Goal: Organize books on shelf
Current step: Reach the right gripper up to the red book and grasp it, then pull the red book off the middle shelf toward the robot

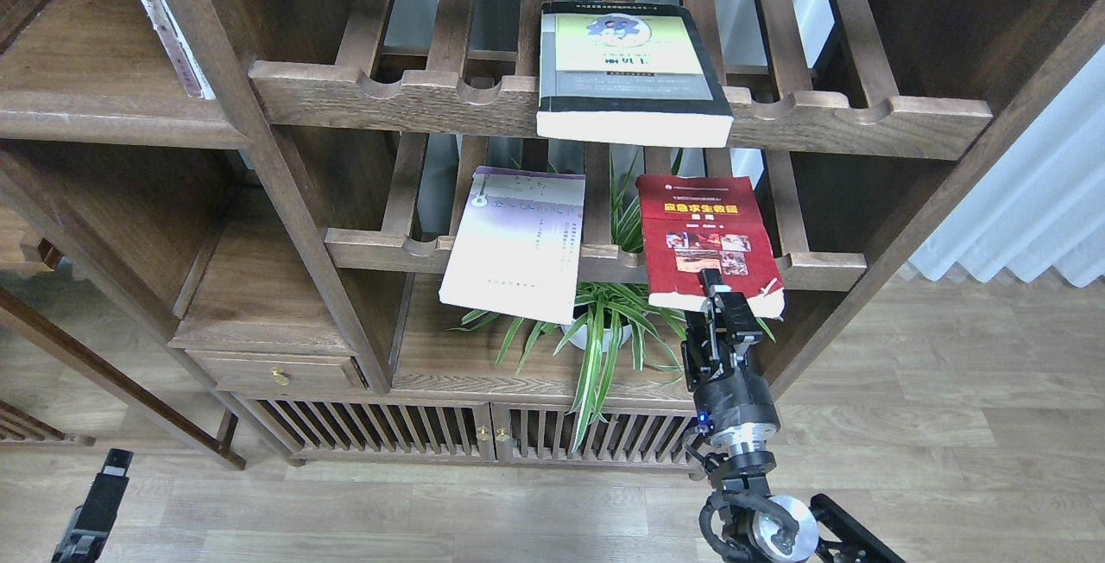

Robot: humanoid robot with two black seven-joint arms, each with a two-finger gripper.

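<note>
Upper slatted rack carrying black-bordered book, lower slatted rack carrying lavender-white book and red book

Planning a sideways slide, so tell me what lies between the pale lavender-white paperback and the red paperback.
In the head view, green plant leaves and the rack's wooden bars show between lavender-white paperback and red paperback.

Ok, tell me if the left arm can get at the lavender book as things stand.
Probably not without a big move. The left hand sits low at the bottom left corner, far from the lavender book on the lower slatted rack. Nothing lies between them except open floor and the bookcase front, so the path looks free.
</note>
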